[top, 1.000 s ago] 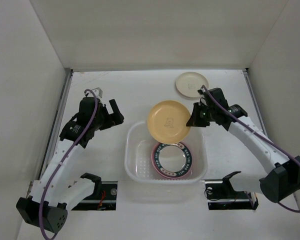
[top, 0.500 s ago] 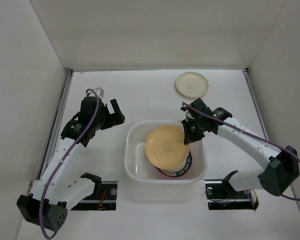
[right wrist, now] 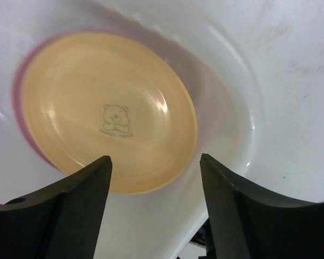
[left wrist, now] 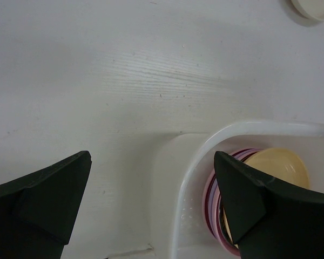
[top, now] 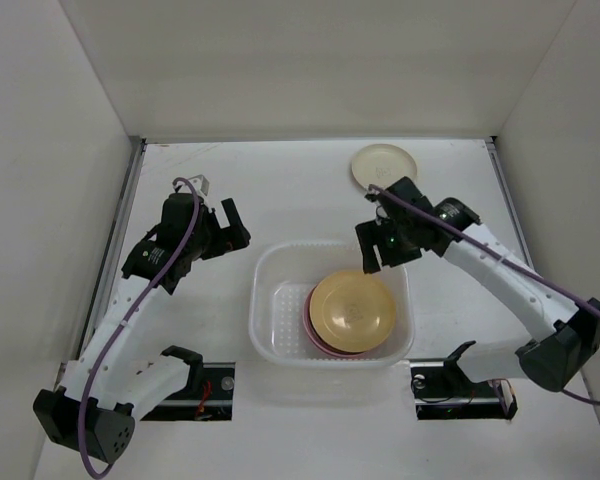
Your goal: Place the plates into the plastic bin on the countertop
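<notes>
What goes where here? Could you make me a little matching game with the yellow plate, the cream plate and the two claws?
Things:
1. orange-yellow plate
2. cream plate
3. left gripper
4. right gripper

Places:
A. open over bare countertop, left of the plastic bin
B. lying topmost inside the bin
C. lying on the countertop, outside the bin
D. open above the bin, empty

Pairs: 1-B, 2-C, 3-A, 4-D
</notes>
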